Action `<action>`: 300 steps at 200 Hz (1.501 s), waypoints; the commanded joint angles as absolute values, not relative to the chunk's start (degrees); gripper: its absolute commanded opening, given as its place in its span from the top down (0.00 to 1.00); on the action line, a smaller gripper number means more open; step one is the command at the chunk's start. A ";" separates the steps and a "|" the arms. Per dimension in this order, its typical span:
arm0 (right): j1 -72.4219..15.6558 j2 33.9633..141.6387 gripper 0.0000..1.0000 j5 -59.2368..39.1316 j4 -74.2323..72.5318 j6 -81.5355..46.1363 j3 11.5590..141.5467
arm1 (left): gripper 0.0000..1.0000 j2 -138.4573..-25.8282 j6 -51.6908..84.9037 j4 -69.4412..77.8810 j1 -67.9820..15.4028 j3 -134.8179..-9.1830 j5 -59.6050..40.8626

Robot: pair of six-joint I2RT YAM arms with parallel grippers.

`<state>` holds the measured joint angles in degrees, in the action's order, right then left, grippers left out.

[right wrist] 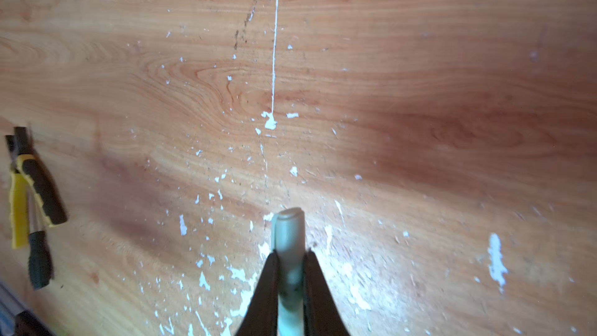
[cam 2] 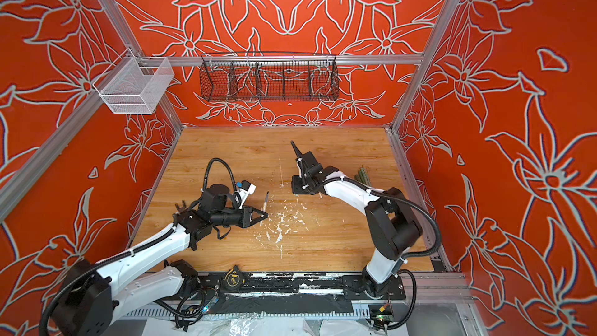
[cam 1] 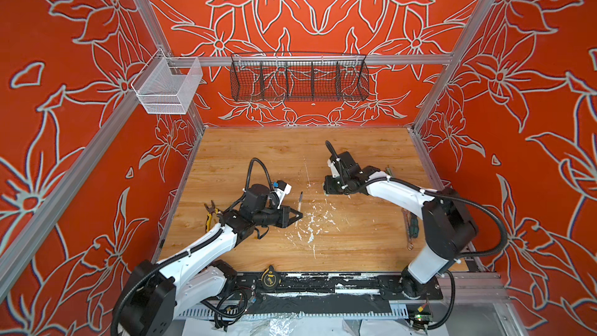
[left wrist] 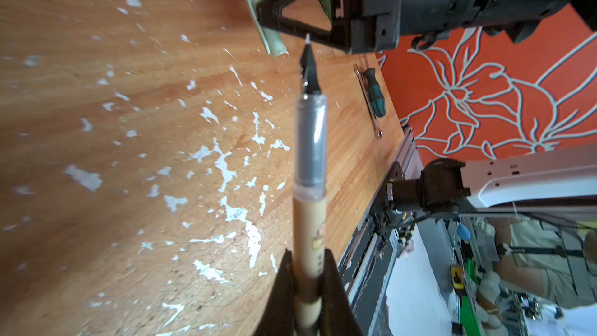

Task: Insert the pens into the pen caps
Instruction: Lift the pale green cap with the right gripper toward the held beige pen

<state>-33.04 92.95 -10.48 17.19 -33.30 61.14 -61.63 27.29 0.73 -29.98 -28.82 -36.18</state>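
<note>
My left claw (left wrist: 307, 263) is clamped on a tan pen (left wrist: 310, 163) at mid-table. My right claw (right wrist: 290, 256) pinches a pale green cap (right wrist: 288, 227) to the right of the pen's dark tip. Pliers (right wrist: 24, 195) lie left, a screwdriver (left wrist: 374, 92) right, a tape measure (cam 1: 270, 275) at the near edge.

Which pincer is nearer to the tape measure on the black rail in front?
Left. The left pincer is beyond the tape measure, slightly to its right; the right pincer is farther back and farther right.
</note>
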 commanded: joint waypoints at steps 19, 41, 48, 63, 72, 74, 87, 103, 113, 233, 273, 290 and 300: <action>-32.34 83.54 1.00 -11.38 -2.48 -47.17 48.52 | 1.00 -66.97 22.36 6.50 -34.30 -30.31 -38.82; -32.39 80.14 1.00 -11.40 -7.12 -51.51 43.87 | 1.00 -70.11 21.09 7.05 -35.80 -31.01 -39.58; -32.34 79.37 1.00 -11.45 -7.68 -52.32 43.03 | 1.00 -71.17 20.61 7.03 -36.19 -31.39 -39.68; -32.46 78.13 1.00 -11.77 -7.41 -53.18 42.33 | 1.00 -73.54 19.66 6.94 -36.92 -32.46 -39.68; -32.51 77.43 1.00 -12.03 -7.47 -54.11 41.83 | 1.00 -74.80 19.08 7.31 -37.38 -33.00 -39.66; -32.45 77.26 1.00 -12.13 -7.60 -54.31 41.66 | 1.00 -75.02 19.07 7.41 -37.47 -33.17 -39.56; -32.56 76.15 1.00 -12.26 -9.45 -55.36 40.46 | 1.00 -76.44 18.81 8.16 -38.04 -33.83 -38.48; -32.52 74.56 1.00 -11.94 -11.29 -56.87 38.91 | 1.00 -77.87 18.87 10.08 -38.31 -34.11 -37.88; -32.55 73.80 1.00 -11.88 -11.76 -57.75 38.36 | 1.00 -78.66 18.69 10.91 -38.32 -34.26 -37.35; -35.60 71.02 1.00 -11.71 -16.59 -59.02 35.95 | 1.00 -83.25 17.28 11.05 -38.32 -37.62 -37.38; -36.54 71.30 1.00 -11.67 -17.61 -58.89 35.51 | 1.00 -83.01 17.66 11.75 -38.23 -37.53 -36.49; -36.84 71.28 1.00 -11.60 -18.06 -58.82 35.35 | 1.00 -82.78 17.74 11.78 -38.16 -37.62 -36.14; -37.00 71.17 1.00 -11.52 -18.11 -58.70 35.30 | 1.00 -82.57 17.69 11.86 -38.10 -37.55 -35.95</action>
